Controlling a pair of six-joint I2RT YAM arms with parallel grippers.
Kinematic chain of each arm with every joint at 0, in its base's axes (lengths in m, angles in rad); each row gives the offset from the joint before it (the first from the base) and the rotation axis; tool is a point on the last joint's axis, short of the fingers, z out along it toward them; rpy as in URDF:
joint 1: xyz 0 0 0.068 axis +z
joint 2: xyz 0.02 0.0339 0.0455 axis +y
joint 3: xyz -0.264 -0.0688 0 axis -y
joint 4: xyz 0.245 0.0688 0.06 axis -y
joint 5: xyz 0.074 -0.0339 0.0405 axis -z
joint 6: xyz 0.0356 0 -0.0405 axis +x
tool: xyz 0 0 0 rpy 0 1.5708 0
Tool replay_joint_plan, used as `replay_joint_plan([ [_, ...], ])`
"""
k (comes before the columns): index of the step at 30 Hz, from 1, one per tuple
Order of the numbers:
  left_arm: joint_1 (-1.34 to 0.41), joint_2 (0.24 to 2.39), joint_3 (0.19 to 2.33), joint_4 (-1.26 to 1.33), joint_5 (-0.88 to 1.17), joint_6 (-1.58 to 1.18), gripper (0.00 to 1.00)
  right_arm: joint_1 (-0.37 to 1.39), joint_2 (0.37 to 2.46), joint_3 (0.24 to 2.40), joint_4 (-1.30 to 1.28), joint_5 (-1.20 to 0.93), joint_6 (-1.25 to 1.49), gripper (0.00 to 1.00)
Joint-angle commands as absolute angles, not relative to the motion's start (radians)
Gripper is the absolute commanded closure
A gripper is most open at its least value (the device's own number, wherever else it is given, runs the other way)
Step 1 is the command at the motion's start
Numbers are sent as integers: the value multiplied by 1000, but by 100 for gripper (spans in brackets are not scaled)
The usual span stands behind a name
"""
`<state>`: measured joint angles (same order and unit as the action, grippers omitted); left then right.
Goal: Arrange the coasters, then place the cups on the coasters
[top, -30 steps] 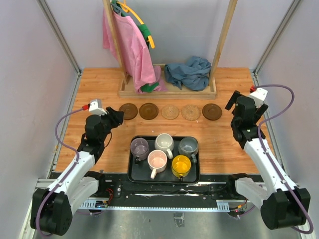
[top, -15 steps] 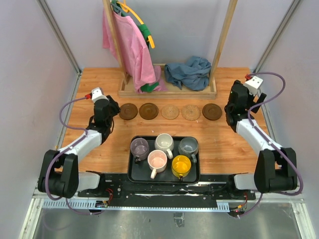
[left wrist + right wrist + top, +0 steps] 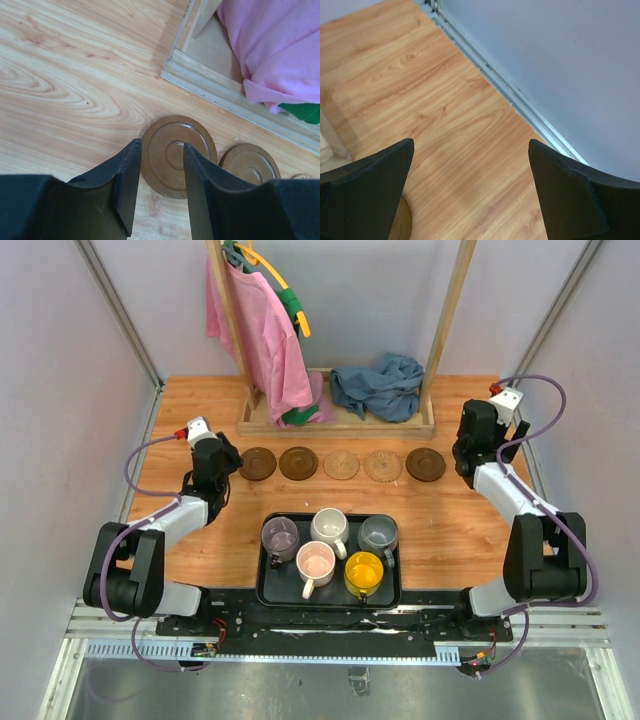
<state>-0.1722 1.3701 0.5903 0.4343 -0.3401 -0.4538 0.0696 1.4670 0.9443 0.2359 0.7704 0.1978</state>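
Five coasters lie in a row across the table: dark brown (image 3: 258, 463), dark brown (image 3: 298, 463), tan woven (image 3: 341, 464), tan woven (image 3: 383, 465), dark brown (image 3: 426, 464). Five cups stand in the black tray (image 3: 392, 595): purple-grey (image 3: 279, 536), white (image 3: 329, 527), grey-blue (image 3: 378, 533), pink (image 3: 315, 562), yellow (image 3: 363, 572). My left gripper (image 3: 229, 462) (image 3: 161, 145) hovers at the leftmost coaster (image 3: 177, 132), jaws partly apart and empty; its neighbour (image 3: 250, 162) lies to the right. My right gripper (image 3: 461, 458) (image 3: 471, 142) is wide open over bare wood beside the rightmost coaster (image 3: 402, 220).
A wooden rack base (image 3: 335, 423) (image 3: 220, 95) stands behind the coasters with a pink garment (image 3: 262, 340) (image 3: 270, 50), green hanger parts (image 3: 296, 310) and a crumpled blue cloth (image 3: 380, 385). Walls and a metal rail (image 3: 520, 95) close off the table's sides.
Both arms have shifted slightly towards the back of the table. The left gripper has reached the leftmost coaster, jaws slightly narrower. The right gripper is to the right of the rightmost coaster, still wide open.
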Motion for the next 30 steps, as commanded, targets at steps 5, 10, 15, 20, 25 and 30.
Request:
replay_joint_plan([
  [5, -156, 1351, 583, 480, -331, -463, 56, 37, 1526, 1034, 97, 567, 252, 6],
  [10, -155, 1336, 572, 460, -297, -480, 57, 32, 1641, 1187, -98, 457, 273, 6],
  [15, -155, 1291, 539, 424, -258, -470, 56, 31, 1693, 1224, -181, 390, 301, 6],
  [20, -155, 1228, 483, 411, -250, -475, 55, 32, 1714, 1206, -221, 369, 300, 6],
  [25, -155, 1192, 447, 418, -232, -488, 54, 32, 1775, 1223, -225, 333, 302, 7],
  [30, -155, 1197, 436, 431, -213, -491, 54, 32, 1879, 1301, -223, 270, 313, 8],
])
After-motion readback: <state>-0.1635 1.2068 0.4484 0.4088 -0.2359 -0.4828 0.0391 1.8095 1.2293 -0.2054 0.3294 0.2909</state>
